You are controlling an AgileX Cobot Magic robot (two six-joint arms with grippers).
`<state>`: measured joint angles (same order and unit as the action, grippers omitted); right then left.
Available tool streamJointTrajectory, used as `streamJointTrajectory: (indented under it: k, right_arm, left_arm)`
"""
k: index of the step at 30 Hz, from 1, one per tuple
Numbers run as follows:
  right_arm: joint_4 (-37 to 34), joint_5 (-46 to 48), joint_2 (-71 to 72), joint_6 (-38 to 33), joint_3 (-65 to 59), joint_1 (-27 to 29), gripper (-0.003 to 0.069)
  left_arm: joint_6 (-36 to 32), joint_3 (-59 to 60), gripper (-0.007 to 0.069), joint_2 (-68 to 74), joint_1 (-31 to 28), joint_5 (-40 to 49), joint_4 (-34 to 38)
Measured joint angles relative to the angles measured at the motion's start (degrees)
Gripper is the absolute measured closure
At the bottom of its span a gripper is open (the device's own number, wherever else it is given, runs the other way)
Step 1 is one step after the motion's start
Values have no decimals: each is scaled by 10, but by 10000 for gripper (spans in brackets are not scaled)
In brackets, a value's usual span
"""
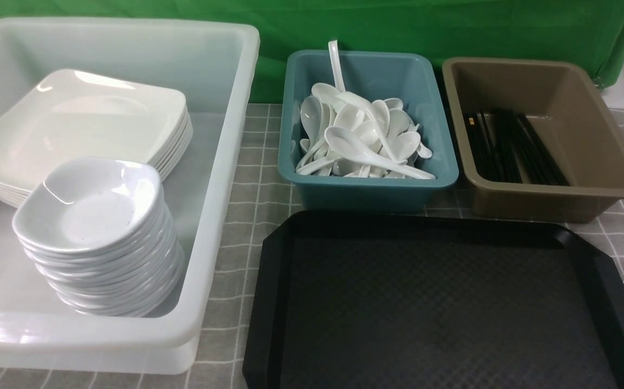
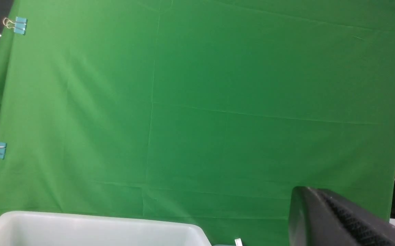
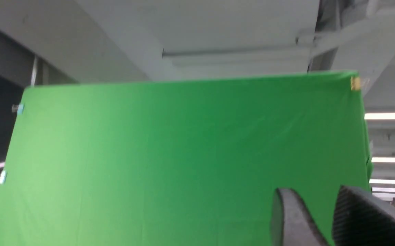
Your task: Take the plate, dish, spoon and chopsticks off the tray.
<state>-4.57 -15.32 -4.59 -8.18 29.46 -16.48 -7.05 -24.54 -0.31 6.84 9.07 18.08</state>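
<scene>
Honestly looks done: big black diamond-textured plastic tray [image 1: 441, 302] bare. Left gripper [image 2: 341, 218] clamped shut on nothing, right gripper [image 3: 324, 218] parted, empty. Next: just park.

The black tray [image 1: 441, 302] ran past the front view's lower and right edges, its near corners unseen. The white tub [image 1: 220, 162] was cropped beside it, and stacked dishes [image 1: 95, 232] hid part of the plates [image 1: 85, 124] behind them. Neither arm appeared there. Each wrist view caught only part of a gripper: the left gripper [image 2: 341, 218] as one dark mass, the right gripper [image 3: 327, 218] blurred, a gap showing between its fingers.
</scene>
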Motion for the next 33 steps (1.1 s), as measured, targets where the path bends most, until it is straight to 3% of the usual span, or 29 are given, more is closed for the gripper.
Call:
streamJointTrajectory:
  k: [8,14,22,33]
  right_arm:
    - [0,80,0,0,0,0,424]
    - [0,128,0,0,-1,0,422]
    - [0,146,0,0,-1,0,422]
    - [0,180,0,0,-1,0,421]
  left_arm:
    - [-7,1,623,0,0,0,-8]
    - [-19,38,623,1,-17,23,-119]
    - [-15,169,623,2,-73,41,-147]
    - [-15,249,623,2,-74,36,-142]
